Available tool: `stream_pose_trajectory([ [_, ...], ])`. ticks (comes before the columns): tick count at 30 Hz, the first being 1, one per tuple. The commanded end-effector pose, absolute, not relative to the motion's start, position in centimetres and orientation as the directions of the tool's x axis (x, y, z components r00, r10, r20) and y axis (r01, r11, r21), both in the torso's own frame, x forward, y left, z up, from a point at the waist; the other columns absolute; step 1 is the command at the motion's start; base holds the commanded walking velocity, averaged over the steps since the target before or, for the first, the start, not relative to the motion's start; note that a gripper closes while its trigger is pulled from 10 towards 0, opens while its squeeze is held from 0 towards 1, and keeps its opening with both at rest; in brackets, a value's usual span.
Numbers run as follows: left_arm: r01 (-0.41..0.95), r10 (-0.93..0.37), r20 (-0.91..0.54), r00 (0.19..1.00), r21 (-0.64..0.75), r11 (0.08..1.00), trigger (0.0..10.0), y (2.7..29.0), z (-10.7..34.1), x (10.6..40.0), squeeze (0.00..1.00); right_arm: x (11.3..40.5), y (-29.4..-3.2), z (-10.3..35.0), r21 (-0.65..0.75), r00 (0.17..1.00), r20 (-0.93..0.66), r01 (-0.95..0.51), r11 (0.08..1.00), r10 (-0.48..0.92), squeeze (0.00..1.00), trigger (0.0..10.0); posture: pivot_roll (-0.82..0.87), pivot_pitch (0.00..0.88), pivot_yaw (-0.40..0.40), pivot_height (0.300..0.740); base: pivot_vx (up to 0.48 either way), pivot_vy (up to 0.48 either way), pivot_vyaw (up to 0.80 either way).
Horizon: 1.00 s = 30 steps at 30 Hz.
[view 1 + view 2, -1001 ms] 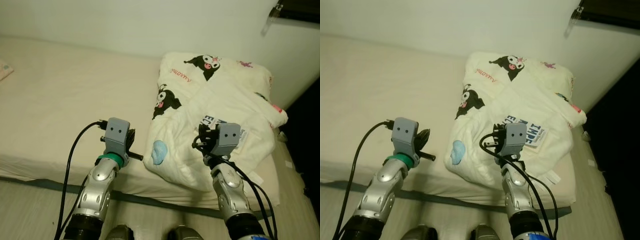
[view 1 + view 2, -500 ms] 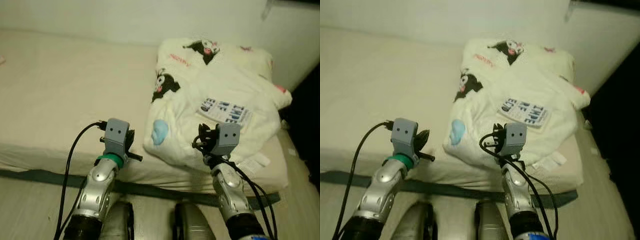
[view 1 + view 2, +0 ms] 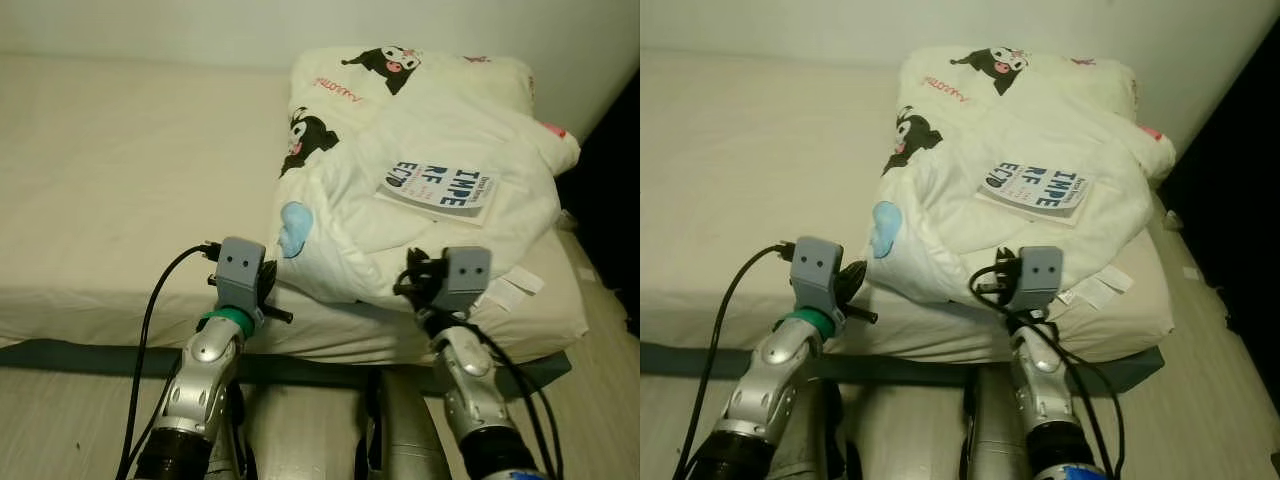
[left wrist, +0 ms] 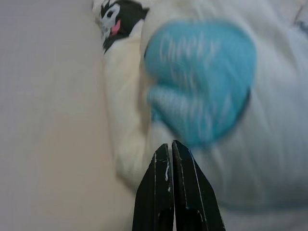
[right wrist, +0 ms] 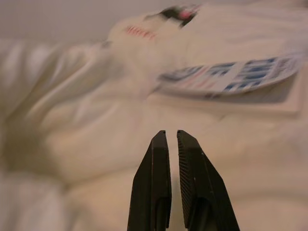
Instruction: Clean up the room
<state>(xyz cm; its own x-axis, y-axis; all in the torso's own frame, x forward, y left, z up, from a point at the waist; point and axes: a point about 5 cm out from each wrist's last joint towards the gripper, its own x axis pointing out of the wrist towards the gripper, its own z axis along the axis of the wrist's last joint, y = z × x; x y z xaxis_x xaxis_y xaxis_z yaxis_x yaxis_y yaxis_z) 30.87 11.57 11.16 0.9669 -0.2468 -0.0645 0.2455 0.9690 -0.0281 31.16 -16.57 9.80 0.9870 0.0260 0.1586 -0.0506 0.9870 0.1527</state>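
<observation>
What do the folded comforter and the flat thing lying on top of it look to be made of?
The comforter looks like soft padded fabric, matte cream with printed cartoon figures; its puffy folds and creases suggest quilted filling. The flat thing looks like a thin paperback book or booklet: a bendy, curling cover with printed blue lettering. Whether it is glossy cannot be told.

Closed left gripper [image 4: 171, 150] before quilt [image 4: 202, 91]

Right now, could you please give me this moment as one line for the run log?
scene: bed with folded quilt, book on top | left gripper: shut, near quilt | right gripper: shut, near quilt
</observation>
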Motion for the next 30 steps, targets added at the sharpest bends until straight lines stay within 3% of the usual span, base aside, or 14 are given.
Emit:
stream_pose_trajectory([
  [1,0.232,-0.232,-0.003,0.973,-0.058,0.971,10.0,11.7,13.1,31.5,0.0,31.7,-17.1,11.2,0.211,0.979,0.204,-0.035,0.977,-0.009,0.0,10.0,-0.04,0.057,0.011,0.585,0.0,0.0,0.0],
  [5,0.196,-0.185,0.091,0.978,-0.123,0.973,10.0,12.7,16.6,33.0,0.0,32.3,-18.2,12.4,0.412,0.969,0.222,0.01,0.911,-0.111,0.0,10.0,-0.03,0.066,0.015,0.585,0.0,0.0,0.0],
  [6,0.176,-0.157,0.136,0.978,-0.146,0.973,10.0,13.5,18.4,33.8,0.0,32.6,-18.9,13.0,0.52,0.959,0.224,0.032,0.854,-0.172,0.0,10.0,-0.01,0.075,0.02,0.585,0.0,0.0,0.0],
  [7,0.176,-0.157,0.136,0.978,-0.146,0.973,10.0,13.5,18.4,33.8,0.0,32.6,-18.9,13.0,0.52,0.959,0.224,0.032,0.854,-0.172,0.0,10.0,-0.01,0.075,0.02,0.585,0.0,0.0,0.0],
  [9,0.15,-0.12,0.186,0.975,-0.154,0.977,10.0,14.8,20.6,34.5,0.0,33.0,-20.1,13.7,0.678,0.942,0.21,0.053,0.733,-0.262,0.0,10.0,0.0,0.083,0.024,0.585,0.0,0.0,0.0],
  [10,0.15,-0.12,0.186,0.975,-0.154,0.977,10.0,14.8,20.6,34.5,0.0,33.0,-20.1,13.7,0.678,0.942,0.21,0.053,0.733,-0.262,0.0,10.0,0.0,0.083,0.024,0.585,0.0,0.0,0.0],
  [12,0.128,-0.096,0.21,0.973,-0.14,0.982,10.0,15.9,21.6,34.6,0.0,33.4,-21.4,14.0,0.823,0.925,0.166,0.062,0.565,-0.343,0.0,10.0,0.0,0.09,0.027,0.585,0.0,0.0,0.0],
  [14,0.121,-0.09,0.214,0.973,-0.137,0.983,10.0,16.2,21.8,34.6,0.0,33.5,-21.8,14.0,0.851,0.92,0.153,0.063,0.522,-0.361,0.0,10.0,0.0,0.09,0.027,0.585,0.0,0.0,0.0],
  [15,0.124,-0.094,0.212,0.973,-0.136,0.983,10.0,16.1,21.7,34.4,0.0,33.4,-22.3,13.8,0.877,0.911,0.128,0.081,0.474,-0.393,0.52,10.0,0.01,0.094,0.024,0.585,0.0,0.0,0.0],
  [16,0.124,-0.094,0.212,0.973,-0.136,0.983,10.0,16.1,21.7,34.4,0.0,33.4,-22.3,13.8,0.877,0.911,0.128,0.081,0.474,-0.393,0.52,10.0,0.01,0.094,0.024,0.585,0.0,0.0,0.0],
  [17,0.129,-0.1,0.201,0.974,-0.14,0.982,10.0,15.8,21.4,34.2,0.0,33.2,-22.8,13.7,0.894,0.897,0.107,0.102,0.436,-0.428,1.0,10.0,0.0,0.1,0.018,0.585,0.0,0.0,0.0],
  [25,0.151,-0.127,0.153,0.98,-0.158,0.976,10.0,14.8,20.2,33.5,0.0,32.6,-24.3,12.4,0.884,0.868,0.001,0.232,0.407,-0.496,1.0,10.0,0.0,0.115,0.024,0.585,0.0,0.0,0.0],
  [28,0.161,-0.141,0.131,0.981,-0.157,0.974,10.0,14.7,20.1,33.4,0.0,33.6,-23.6,11.0,0.807,0.926,-0.04,0.252,0.534,-0.376,1.0,10.0,0.01,0.148,0.038,0.585,0.0,0.0,0.0],
  [30,0.162,-0.143,0.125,0.982,-0.156,0.974,10.0,14.7,20.1,33.4,0.0,33.9,-23.4,10.7,0.795,0.938,-0.045,0.241,0.556,-0.343,1.0,10.0,0.01,0.148,0.038,0.585,0.0,0.0,0.0],
])
